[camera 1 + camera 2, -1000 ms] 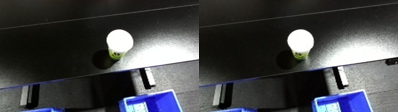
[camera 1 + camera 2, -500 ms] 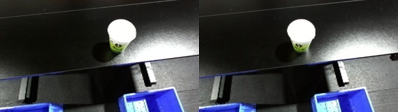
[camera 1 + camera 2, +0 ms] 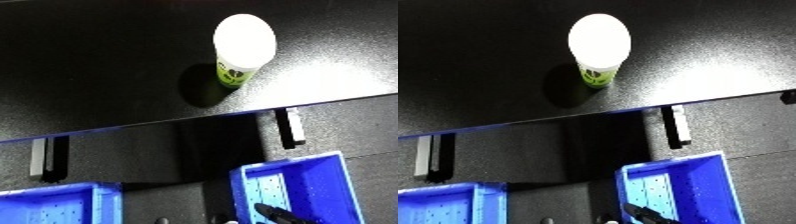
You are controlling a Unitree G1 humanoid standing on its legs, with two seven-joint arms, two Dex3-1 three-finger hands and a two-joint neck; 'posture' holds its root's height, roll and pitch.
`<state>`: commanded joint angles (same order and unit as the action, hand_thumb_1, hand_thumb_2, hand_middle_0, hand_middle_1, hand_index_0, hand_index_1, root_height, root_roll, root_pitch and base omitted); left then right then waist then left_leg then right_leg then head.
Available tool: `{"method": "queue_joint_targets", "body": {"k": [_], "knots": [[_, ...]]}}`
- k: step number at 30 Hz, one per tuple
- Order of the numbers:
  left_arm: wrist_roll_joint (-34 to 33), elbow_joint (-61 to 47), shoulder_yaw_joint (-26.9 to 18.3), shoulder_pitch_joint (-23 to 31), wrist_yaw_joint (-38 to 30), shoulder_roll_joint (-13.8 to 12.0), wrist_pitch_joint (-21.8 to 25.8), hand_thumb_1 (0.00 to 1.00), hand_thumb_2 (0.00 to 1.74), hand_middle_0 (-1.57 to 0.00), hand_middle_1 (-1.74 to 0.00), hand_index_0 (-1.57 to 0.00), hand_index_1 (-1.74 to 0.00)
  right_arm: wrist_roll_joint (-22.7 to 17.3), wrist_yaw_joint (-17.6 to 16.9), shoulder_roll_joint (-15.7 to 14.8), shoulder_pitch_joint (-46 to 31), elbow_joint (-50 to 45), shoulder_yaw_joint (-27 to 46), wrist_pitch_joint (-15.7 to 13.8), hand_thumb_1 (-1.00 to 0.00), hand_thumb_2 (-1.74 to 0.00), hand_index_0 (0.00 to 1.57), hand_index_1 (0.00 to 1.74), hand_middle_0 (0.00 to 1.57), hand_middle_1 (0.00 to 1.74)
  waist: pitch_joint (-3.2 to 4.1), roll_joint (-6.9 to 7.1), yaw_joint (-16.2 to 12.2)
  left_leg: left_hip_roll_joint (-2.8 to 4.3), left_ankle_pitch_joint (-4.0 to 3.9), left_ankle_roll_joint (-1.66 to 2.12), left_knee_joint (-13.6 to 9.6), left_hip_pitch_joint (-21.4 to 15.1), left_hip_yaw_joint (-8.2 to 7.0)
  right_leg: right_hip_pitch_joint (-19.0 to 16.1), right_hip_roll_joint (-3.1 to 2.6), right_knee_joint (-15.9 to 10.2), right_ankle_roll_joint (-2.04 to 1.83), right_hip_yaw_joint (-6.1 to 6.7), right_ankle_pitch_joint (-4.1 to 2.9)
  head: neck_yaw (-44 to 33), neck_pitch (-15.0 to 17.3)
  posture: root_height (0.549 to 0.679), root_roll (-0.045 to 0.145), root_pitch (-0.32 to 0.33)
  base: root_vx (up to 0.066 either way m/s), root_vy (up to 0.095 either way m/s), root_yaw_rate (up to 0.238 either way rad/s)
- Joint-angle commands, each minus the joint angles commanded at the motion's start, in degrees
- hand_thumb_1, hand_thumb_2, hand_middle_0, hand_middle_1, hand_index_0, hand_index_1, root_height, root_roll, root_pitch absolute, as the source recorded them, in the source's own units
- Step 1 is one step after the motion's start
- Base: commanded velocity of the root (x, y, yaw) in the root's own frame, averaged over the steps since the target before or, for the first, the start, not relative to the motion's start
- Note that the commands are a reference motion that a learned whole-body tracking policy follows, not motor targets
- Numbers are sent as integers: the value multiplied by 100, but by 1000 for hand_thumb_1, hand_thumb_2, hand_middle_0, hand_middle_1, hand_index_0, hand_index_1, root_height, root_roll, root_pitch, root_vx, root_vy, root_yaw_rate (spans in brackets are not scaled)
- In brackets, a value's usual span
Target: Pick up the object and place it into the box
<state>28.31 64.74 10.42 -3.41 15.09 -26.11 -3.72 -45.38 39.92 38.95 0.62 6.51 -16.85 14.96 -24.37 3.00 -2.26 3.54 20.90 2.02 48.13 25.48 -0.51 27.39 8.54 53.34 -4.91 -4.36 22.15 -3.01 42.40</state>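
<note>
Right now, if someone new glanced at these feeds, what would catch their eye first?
The bright white-lidded cup with a green label, standing upright alone on the black table, upper centre. Next, the two blue bins below the table's front edge: one at lower right, one at lower left. Dark fingertips barely show at the bottom edge over the right bin.

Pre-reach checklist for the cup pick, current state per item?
1. Cup upright on the black table: ok.
2. Nothing beside the cup blocking a reach: ok.
3. Right blue bin in view below the table edge: ok.
4. Left blue bin in view: ok.
5. Hand pose: cannot tell, only dark fingertips show at the bottom edge.
6. Cup held: not ok, no hand near it.
</note>
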Motion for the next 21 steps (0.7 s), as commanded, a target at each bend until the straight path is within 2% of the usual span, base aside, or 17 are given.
{"method": "queue_joint_targets", "body": {"k": [3, 5, 9, 12, 16, 18, 21], "knots": [[3, 207, 3, 34, 105, -27, 133, 0, 0, 0, 0, 0, 0, -593, 414, 64, -79, -608, 184, -18, 0, 0, 0, 0, 0, 0, 26, 29, -31, 28, 19, 2, 24, -5, -19, -1, 20, 15, -28, -12, -1, -29, 17, 612, 28, -41, 39, -1, -46], [-14, 346, -1, 43, 159, -23, 227, 0, 0, 0, 0, 0, 0, -933, 633, 35, -96, -923, 328, -131, 0, 0, 0, 0, 0, 0, 43, 43, -49, 42, 32, 5, 33, -8, -29, -9, 30, 9, -47, -18, -1, -26, 6, 613, 28, -42, 42, -3, -34], [-50, 589, -16, 36, 243, 11, 405, 0, 0, 0, 0, 0, 0, -1463, 937, -52, -27, -1332, 670, -543, 0, 0, 0, 0, 0, 0, 70, 51, -83, 62, 60, 6, 53, -16, -45, -30, 44, -12, -65, -21, 6, -69, -94, 613, 28, -42, 33, 0, -29], [-61, 737, -38, -2, 284, 36, 479, 0, 0, 0, 0, 0, 0, -1946, 994, -174, 123, -1606, 947, -881, 0, 0, 0, 0, 0, 0, 92, 45, -115, 69, 81, 7, 74, -14, -59, -36, 42, -21, -71, -18, 9, -57, -196, 613, 29, -42, 21, 9, -29], [-116, 871, -66, -49, 310, 95, 513, 0, 0, 0, 0, 0, 0, -2438, 796, -444, 368, -1927, 1301, -1362, 0, 0, 0, 0, 0, 0, 121, 14, -136, 70, 102, 5, 81, -29, -73, -70, 42, -44, -82, -23, 5, 49, -379, 614, 31, -43, 32, 10, -4], [-145, 888, -83, -61, 300, 126, 499, 0, 0, 0, 0, 0, 0, -2436, 506, -570, 487, -1999, 1481, -1635, 0, 0, 0, 0, 0, 0, 133, -8, -140, 68, 111, 5, 92, -27, -81, -81, 44, -52, -80, -27, 0, 103, -445, 615, 32, -43, 34, 8, 10], [-170, 872, -118, -58, 275, 162, 446, 0, 0, 0, 0, 0, 0, -2202, -111, -665, 651, -1979, 1754, -2024, 0, 0, 0, 0, 0, 0, 143, -44, -156, 65, 110, 2, 102, -22, -97, -82, 43, -57, -70, -23, -14, 168, -535, 615, 33, -44, 33, 14, -4]]}}
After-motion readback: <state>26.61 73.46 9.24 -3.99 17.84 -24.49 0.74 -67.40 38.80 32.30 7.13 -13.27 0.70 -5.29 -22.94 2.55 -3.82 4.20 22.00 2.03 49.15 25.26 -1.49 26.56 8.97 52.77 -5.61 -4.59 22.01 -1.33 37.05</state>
